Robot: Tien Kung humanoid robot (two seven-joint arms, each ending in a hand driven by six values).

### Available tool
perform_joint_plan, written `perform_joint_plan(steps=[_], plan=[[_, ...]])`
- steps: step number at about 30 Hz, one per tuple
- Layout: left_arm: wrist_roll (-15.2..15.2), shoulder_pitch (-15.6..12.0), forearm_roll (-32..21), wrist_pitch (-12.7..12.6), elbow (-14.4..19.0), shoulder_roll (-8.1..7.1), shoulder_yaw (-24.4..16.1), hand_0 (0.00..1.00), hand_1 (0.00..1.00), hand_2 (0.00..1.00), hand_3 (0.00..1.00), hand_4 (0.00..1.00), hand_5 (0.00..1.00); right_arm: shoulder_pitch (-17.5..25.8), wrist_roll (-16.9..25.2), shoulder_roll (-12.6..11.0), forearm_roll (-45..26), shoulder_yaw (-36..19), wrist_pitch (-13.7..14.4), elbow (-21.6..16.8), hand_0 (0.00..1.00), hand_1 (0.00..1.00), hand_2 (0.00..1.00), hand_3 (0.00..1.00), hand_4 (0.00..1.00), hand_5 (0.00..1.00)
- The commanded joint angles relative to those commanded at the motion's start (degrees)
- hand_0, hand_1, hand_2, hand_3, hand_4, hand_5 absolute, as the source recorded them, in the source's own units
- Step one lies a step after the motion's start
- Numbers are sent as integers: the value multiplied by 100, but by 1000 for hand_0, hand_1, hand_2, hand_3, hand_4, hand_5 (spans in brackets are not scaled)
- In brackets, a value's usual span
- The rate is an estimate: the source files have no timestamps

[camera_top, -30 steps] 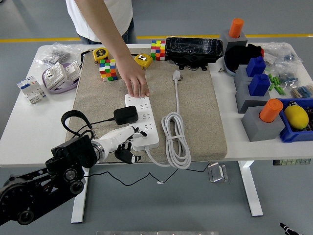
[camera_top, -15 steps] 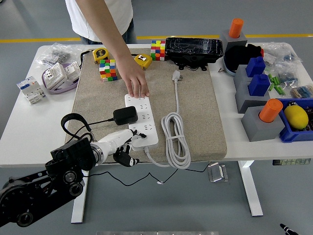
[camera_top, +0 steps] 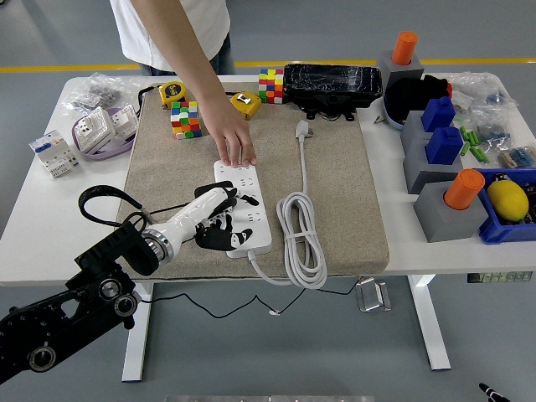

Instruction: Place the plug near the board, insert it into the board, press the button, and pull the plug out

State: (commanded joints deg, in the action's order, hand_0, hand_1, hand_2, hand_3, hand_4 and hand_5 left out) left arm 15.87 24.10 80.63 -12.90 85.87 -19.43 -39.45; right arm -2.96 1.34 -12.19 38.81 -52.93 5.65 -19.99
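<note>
The left arm reached in from the lower left corner, its black links angled up and to the right, ending in a pale forearm section and wrist. The left robot hand [camera_top: 219, 219] was stretched forward with its palm facing down, thumb and index finger extended and the dark fingers [camera_top: 219, 239] hanging spread beneath. A person's hand [camera_top: 234, 142] lay flat, palm down, from the far side.

high head view, table [camera_top: 50, 213] below
</note>
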Motion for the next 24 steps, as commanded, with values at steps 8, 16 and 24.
perform_joint_plan(steps=[8, 16, 24], plan=[[-1480, -24, -1467, -1026, -389, 67, -55, 294, 344, 410, 431, 779, 311, -17, 0, 1, 0, -1, 2, 4, 611, 639, 642, 551, 951, 482], [-2435, -156, -3310, -1261, -529, 134, -268, 312, 383, 433, 408, 770, 299, -15, -2, 5, -5, 18, 2, 10, 611, 638, 642, 552, 951, 483], [-2376, -249, -3468, -1265, -616, 192, -302, 314, 368, 427, 429, 792, 337, -28, 1, 4, -28, 55, 3, 30, 611, 639, 643, 552, 950, 484]])
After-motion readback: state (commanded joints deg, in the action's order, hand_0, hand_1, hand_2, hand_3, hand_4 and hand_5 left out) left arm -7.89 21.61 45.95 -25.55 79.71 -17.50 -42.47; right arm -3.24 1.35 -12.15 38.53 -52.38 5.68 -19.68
